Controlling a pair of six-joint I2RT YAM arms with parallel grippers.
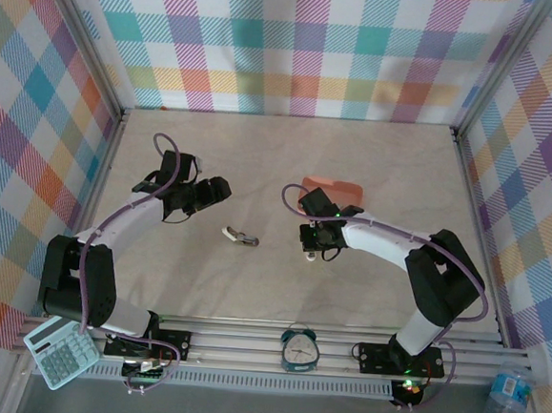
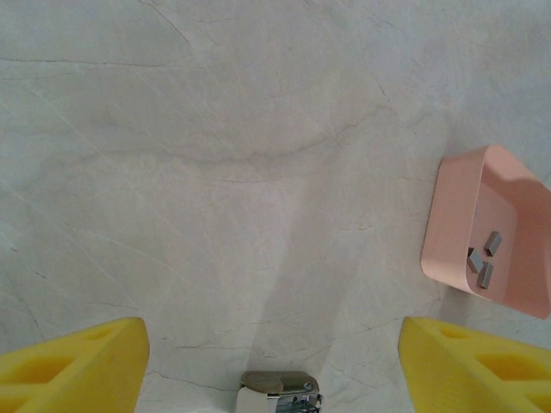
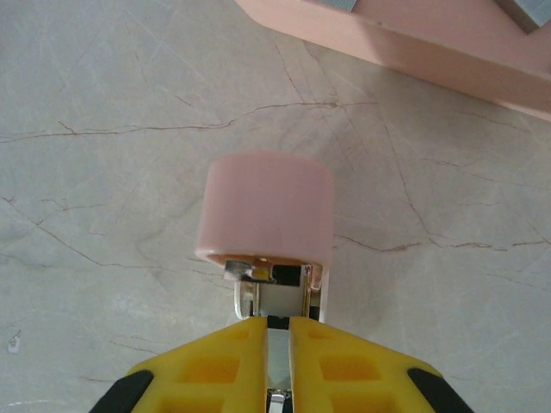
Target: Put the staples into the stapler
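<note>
**Staples lying in the pink tray, pink stapler pinched in the right claw**

The staples (image 2: 476,260) are showing in the left wrist view as three short grey strips, lying loose and close together in the pink tray (image 2: 516,206), whose far side the frame edge is cutting off. In the right wrist view the tray (image 3: 405,39) is crossing the top corner, and grey bits (image 3: 529,10) at the border are too cropped to count. From above, the tray (image 1: 349,188) is sitting just beyond the right wrist, partly covered by it, and the strips are too small to make out there.

The pink stapler (image 3: 265,206) is pointing its rounded pink end away from the right wrist camera. Its metal body is running back between the yellow fingers (image 3: 344,366), which are hiding its rear. I cannot tell whether it is resting on the table or hanging above it.

The right gripper (image 3: 275,331) is pressing its fingers nearly together, pinching that metal body. The left gripper (image 2: 274,344) is spreading wide over the marbled table (image 2: 215,129), holding and touching nothing.

A silvery stapler (image 1: 241,235) is lying between the two grippers, apart from both. Its end (image 2: 278,393) is peeking in, cropped, at the bottom of the left wrist view.
</note>
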